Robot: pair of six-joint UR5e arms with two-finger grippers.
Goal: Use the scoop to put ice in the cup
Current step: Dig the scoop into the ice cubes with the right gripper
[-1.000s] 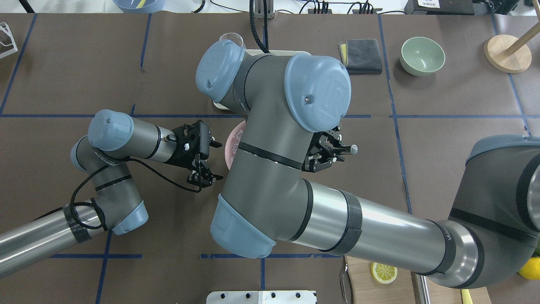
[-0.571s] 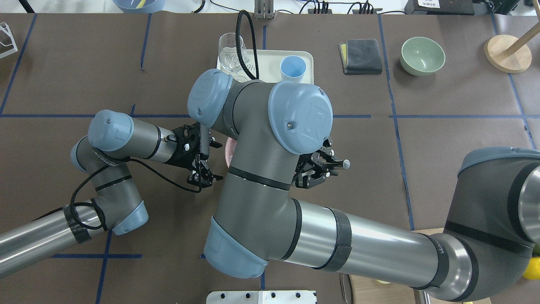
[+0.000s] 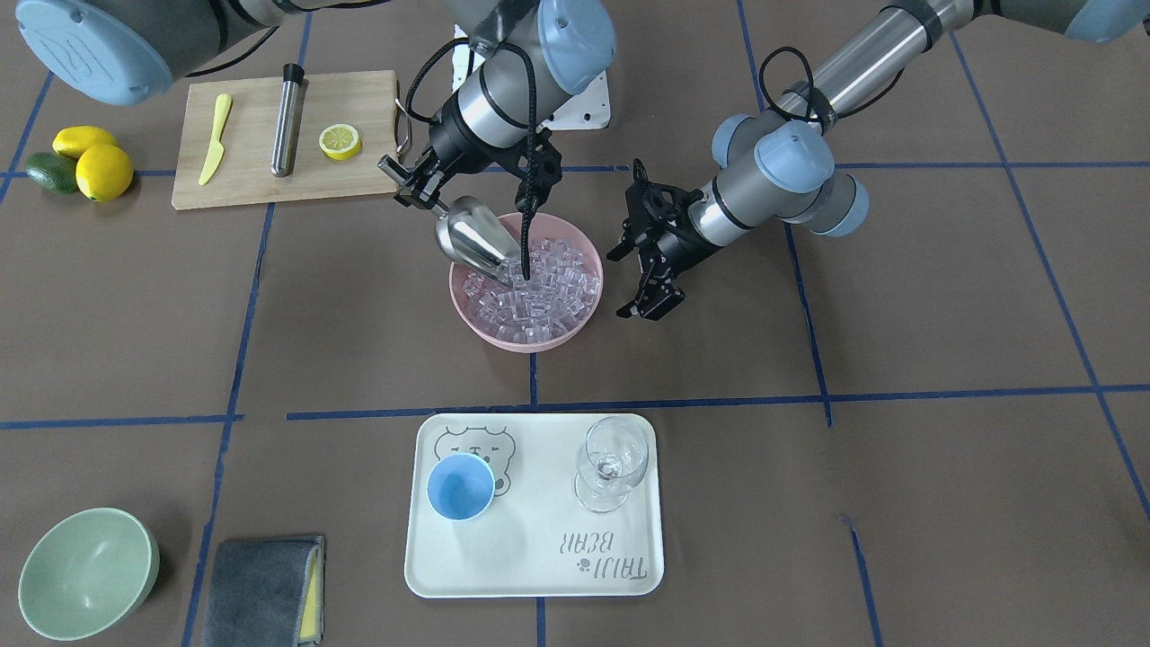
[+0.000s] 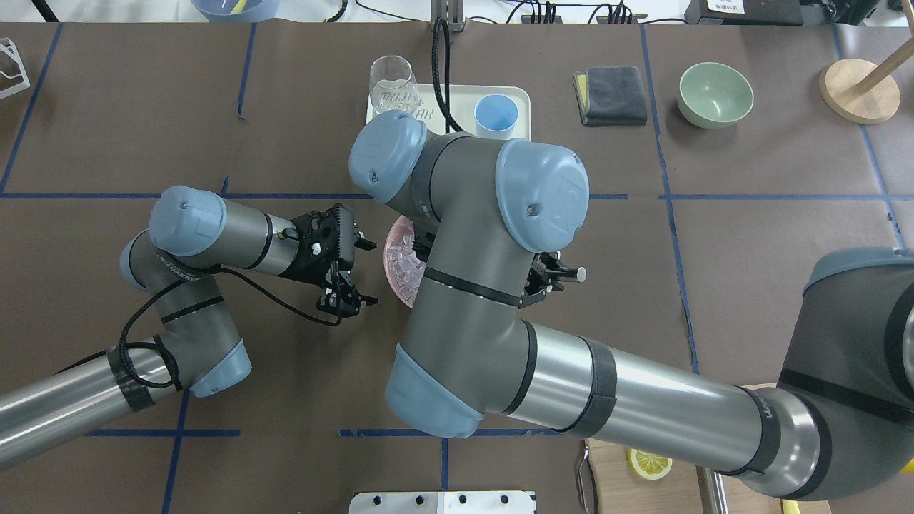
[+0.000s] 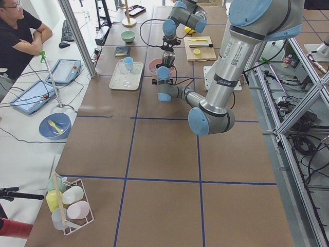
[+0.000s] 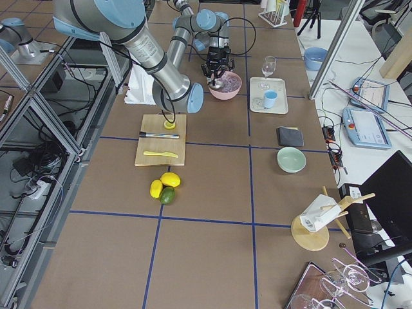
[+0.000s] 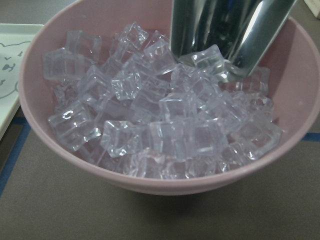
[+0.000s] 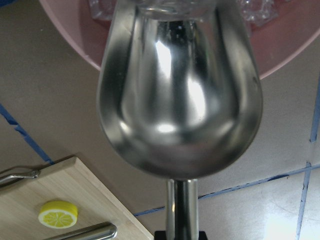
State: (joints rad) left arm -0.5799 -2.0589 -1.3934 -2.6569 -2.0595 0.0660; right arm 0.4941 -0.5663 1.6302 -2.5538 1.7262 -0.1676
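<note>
Exterior front-facing shows, nearest the camera, a pale-green bowl (image 3: 87, 572) and a folded grey cloth (image 3: 260, 589) on the brown worktop (image 3: 898, 494), with a cream tray (image 3: 530, 539) beside them. The light-blue cup (image 3: 460, 486) stands upright on the tray over its bear drawing. A clear stemmed glass (image 3: 611, 463) stands on the same tray, apart from the cup. Beyond the tray sits a pink bowl (image 3: 526, 340) heaped with ice (image 3: 548, 292), all of it inside the bowl. The scoop (image 3: 472, 238) leans over the bowl's rim on the robot's right side. Its open end is pushed down among the cubes and its thin handle slants up and away from the bowl. The right pincer (image 3: 413, 189) is clamped on that handle; the right wrist view shows the bar running into its black jaws. On the bowl's other side the left pincer (image 3: 649, 305) hangs just beside the bowl, not touching it. Its fingers are spread and hold nothing, and its camera looks straight into the ice. Farther back lies a wooden cutting board (image 3: 260, 180) carrying a yellow knife (image 3: 214, 139), a steel cylinder (image 3: 287, 130) and 1 lemon half (image 3: 340, 141). Next to the board, 2 lemons (image 3: 103, 171) and an avocado (image 3: 49, 172) lie bunched together.
</note>
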